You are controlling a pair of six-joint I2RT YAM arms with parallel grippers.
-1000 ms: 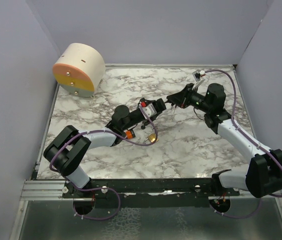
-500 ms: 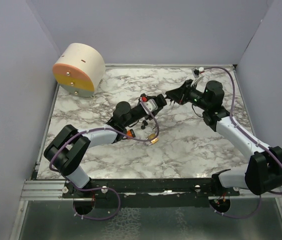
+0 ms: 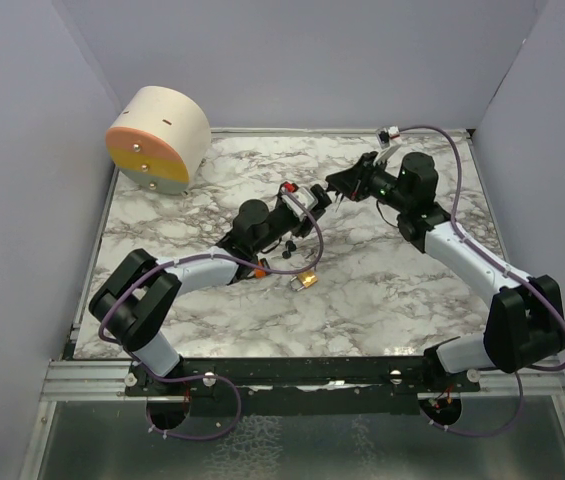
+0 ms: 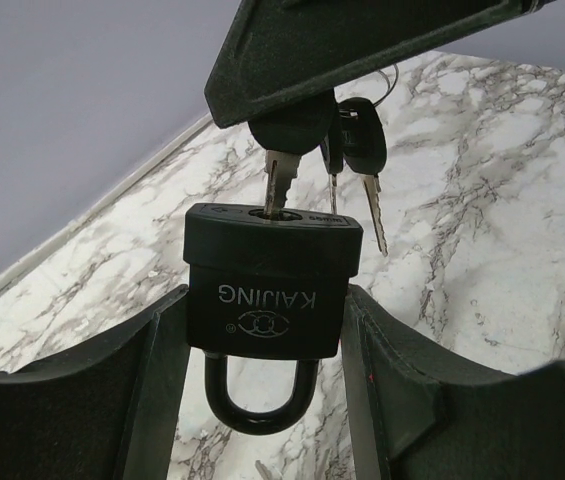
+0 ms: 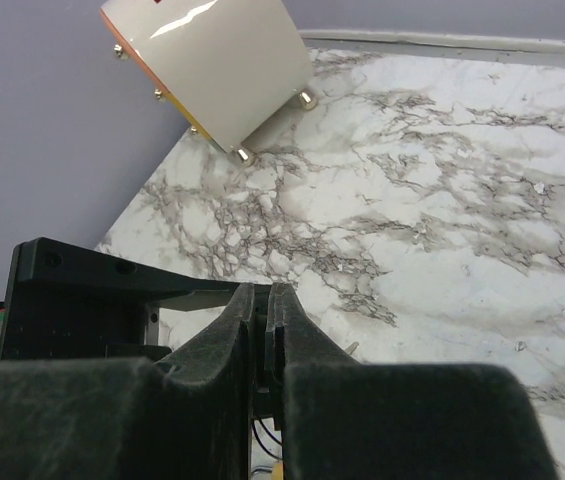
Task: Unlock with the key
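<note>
A black padlock (image 4: 267, 290) marked KAIJING sits between my left gripper's (image 4: 265, 335) fingers, gripped by its sides, shackle toward the camera. Both shackle legs run into the body. A silver key (image 4: 276, 186) stands in the keyhole on the padlock's far face. My right gripper (image 5: 262, 296) is shut on the key's black head, its finger (image 4: 342, 40) crossing the top of the left wrist view. Two spare keys (image 4: 362, 175) dangle beside it. From above, the left gripper (image 3: 309, 203) and the right gripper (image 3: 336, 186) meet over the middle of the table.
A beige cylinder with an orange face (image 3: 158, 138) rests at the back left corner, also in the right wrist view (image 5: 212, 70). A small brass-coloured piece (image 3: 307, 279) lies by the left arm's purple cable. Grey walls close in three sides of the marble table (image 3: 382, 290).
Both grippers, joined at padlock and key, have shifted a little toward the back of the table. The right wrist has moved slightly, mostly toward the back. The grips look the same.
</note>
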